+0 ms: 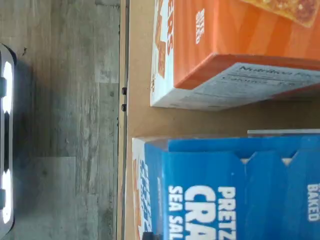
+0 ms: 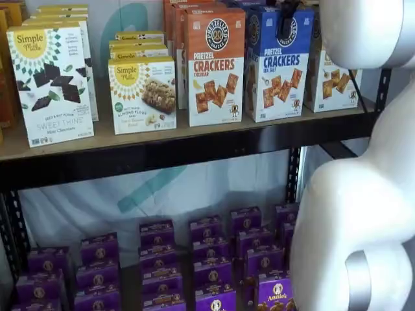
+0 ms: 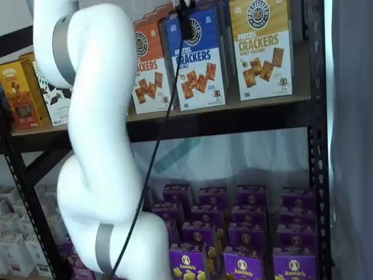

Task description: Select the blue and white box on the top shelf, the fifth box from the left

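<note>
On the top shelf point(image 2: 194, 146), a tan board with a thick black front rail, the row starts at the left end with an orange-yellow box, then a tall white "Simple Mills" box point(image 2: 52, 81) of dark chocolate thins standing at the front edge. Next to it sits a shorter yellow and white almond flour box point(image 2: 144, 94), also at the front edge, with more of its kind stacked behind. Then comes the orange "CHEDDAR" cracker box point(image 2: 216, 65), upright and facing out. Just beside it on its right stands the blue and white box point(image 2: 279, 65), upright at the shelf's front edge, with blue top, white bottom, a round black logo and "PRETZEL CRACKERS SEA SALT" on its face; in the wrist view its blue top flap fills the near part of the picture, with the orange box across a strip of bare board. A yellow-topped cracker box point(image 3: 262, 46) stands to its right, near the shelf's right upright. The gripper point(image 2: 287, 10) shows only as a dark shape at the blue box's top in both shelf views, a cable hanging beside it; I cannot tell whether its fingers have a gap or hold the box. The white arm point(image 2: 353, 194) fills the right side, with purple boxes point(image 2: 214, 259) on the lower shelf.
</note>
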Robot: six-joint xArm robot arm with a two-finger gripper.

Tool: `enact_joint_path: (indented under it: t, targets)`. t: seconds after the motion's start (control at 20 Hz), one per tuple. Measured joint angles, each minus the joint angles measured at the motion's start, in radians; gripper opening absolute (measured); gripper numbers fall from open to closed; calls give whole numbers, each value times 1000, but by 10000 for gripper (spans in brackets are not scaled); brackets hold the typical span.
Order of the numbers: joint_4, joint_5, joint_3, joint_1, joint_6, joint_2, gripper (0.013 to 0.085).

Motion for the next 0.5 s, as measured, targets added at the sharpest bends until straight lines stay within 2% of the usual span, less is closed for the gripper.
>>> enact_joint_path:
  t: [0.35, 0.45, 0.5]
  targets:
    - [3, 5, -6, -3, -2, 0, 690]
    - [4, 6, -7, -4, -2, 0, 610]
    - [4, 6, -7, -4, -3, 0, 610]
